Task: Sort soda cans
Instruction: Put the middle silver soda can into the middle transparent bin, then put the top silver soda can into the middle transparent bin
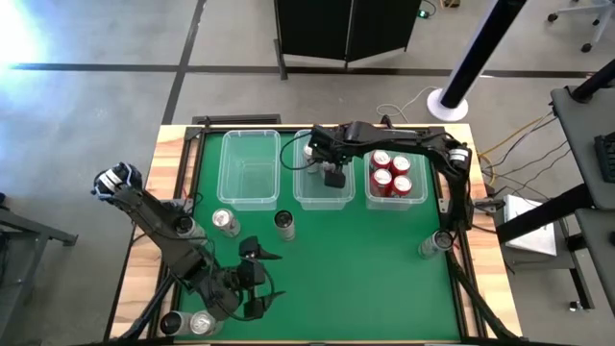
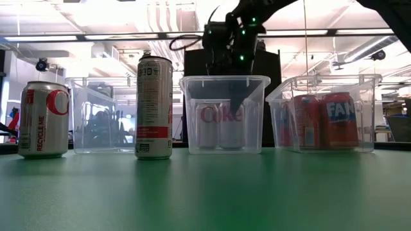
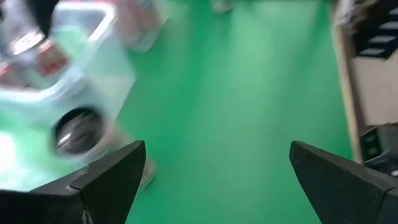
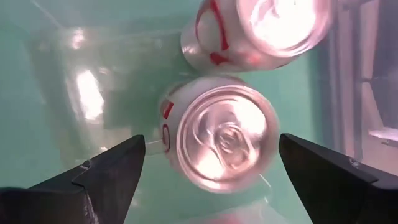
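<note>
Three clear bins stand along the table's far side. The middle bin (image 1: 322,183) holds two silver-white soda cans (image 2: 218,125). My right gripper (image 1: 333,176) hangs open inside it, pointing down, with its fingers on either side of one upright can (image 4: 217,140) and apart from it. The second can (image 4: 261,28) stands just beyond. The right bin (image 1: 420,180) holds red cans (image 1: 389,178). My left gripper (image 1: 264,279) is open near the table's front left, over bare green surface, holding nothing.
The left bin (image 1: 250,168) has nothing in it. A short silver can (image 1: 226,222) and a tall can (image 1: 284,224) stand on the green surface in front of the bins. Another can (image 1: 434,243) stands near the right edge. Two more cans (image 1: 187,323) stand at the front left corner.
</note>
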